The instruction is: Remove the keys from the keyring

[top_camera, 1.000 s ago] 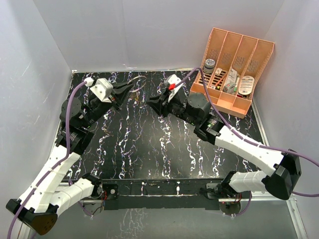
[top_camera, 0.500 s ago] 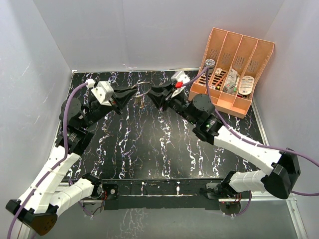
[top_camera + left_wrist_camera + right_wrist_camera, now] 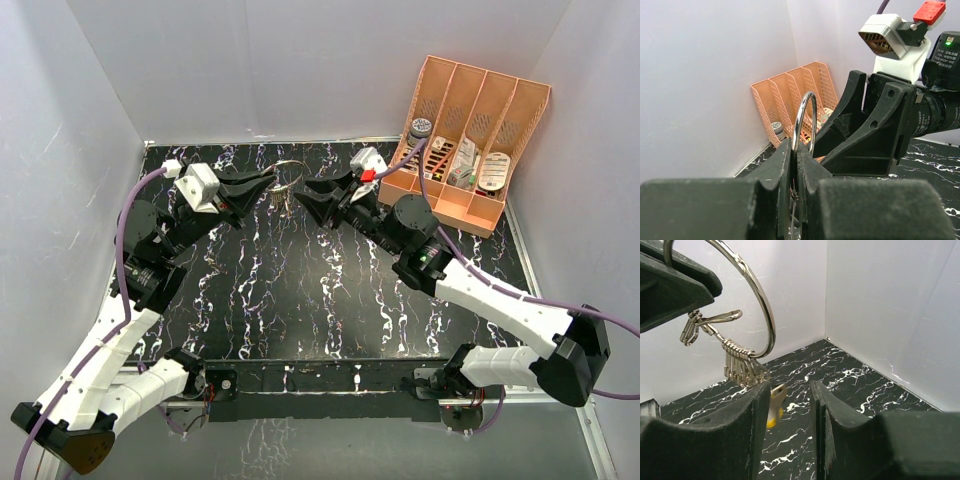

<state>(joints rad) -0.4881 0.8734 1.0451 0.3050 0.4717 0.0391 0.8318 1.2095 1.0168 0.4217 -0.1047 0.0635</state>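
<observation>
1. Silvery thin round wire keyring (image 3: 771, 320) stands upright, pinched between the closed fingers of the black left gripper (image 3: 795, 165).
2. Small metal keys (image 3: 742, 369), one brass-yellow, hang from it just at the fingertips of the black right gripper (image 3: 790, 390), which is parted and empty.

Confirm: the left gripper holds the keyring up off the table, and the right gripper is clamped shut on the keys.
Not shut: the right wrist view shows the right gripper open, the keys hanging loose in front of it. The left gripper does hold the keyring aloft.
</observation>
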